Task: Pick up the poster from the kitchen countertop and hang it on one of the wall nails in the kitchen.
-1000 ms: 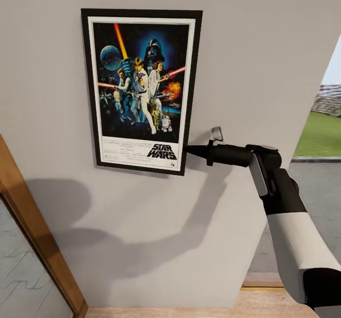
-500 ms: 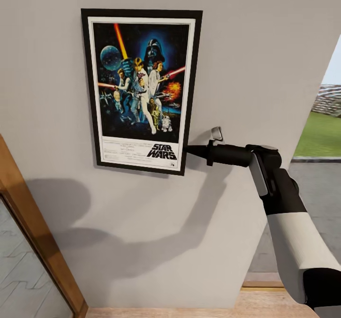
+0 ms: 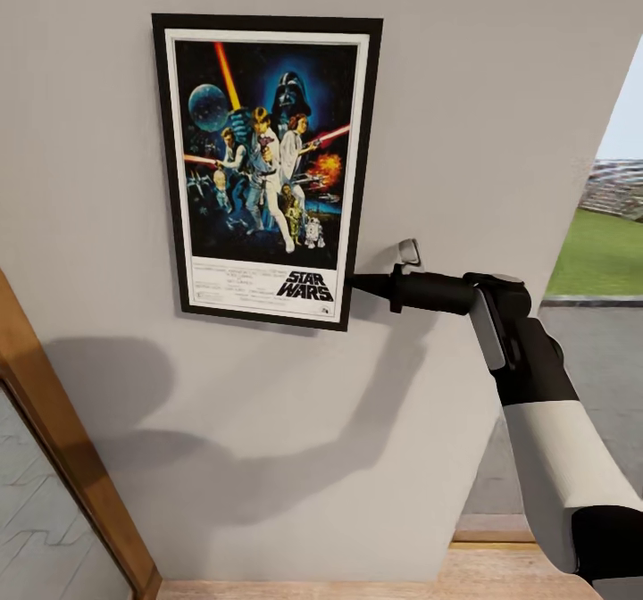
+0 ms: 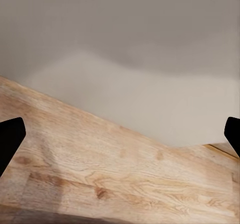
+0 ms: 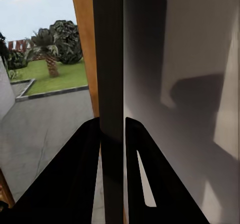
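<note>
The poster (image 3: 266, 167), a framed Star Wars print, sits upright just off the pale grey wall (image 3: 500, 91). My right gripper (image 3: 357, 283) is shut on the lower right edge of its black frame, the arm reaching in from the right. In the right wrist view the frame edge (image 5: 107, 59) runs between the two dark fingers (image 5: 85, 154), with the right gripper (image 5: 112, 129) pinching it. The left gripper (image 4: 120, 134) hangs open over wooden floor (image 4: 100, 169), holding nothing. The kitchen countertop is out of view.
A wooden door frame (image 3: 54, 439) slants up the lower left. To the right, the wall ends at an opening (image 3: 598, 252) onto pavement and grass outside. Wooden flooring (image 3: 357, 587) runs along the wall's base.
The head view has shifted slightly, so the door frame and the right opening sit a little differently. Poster and right arm keep the same pose.
</note>
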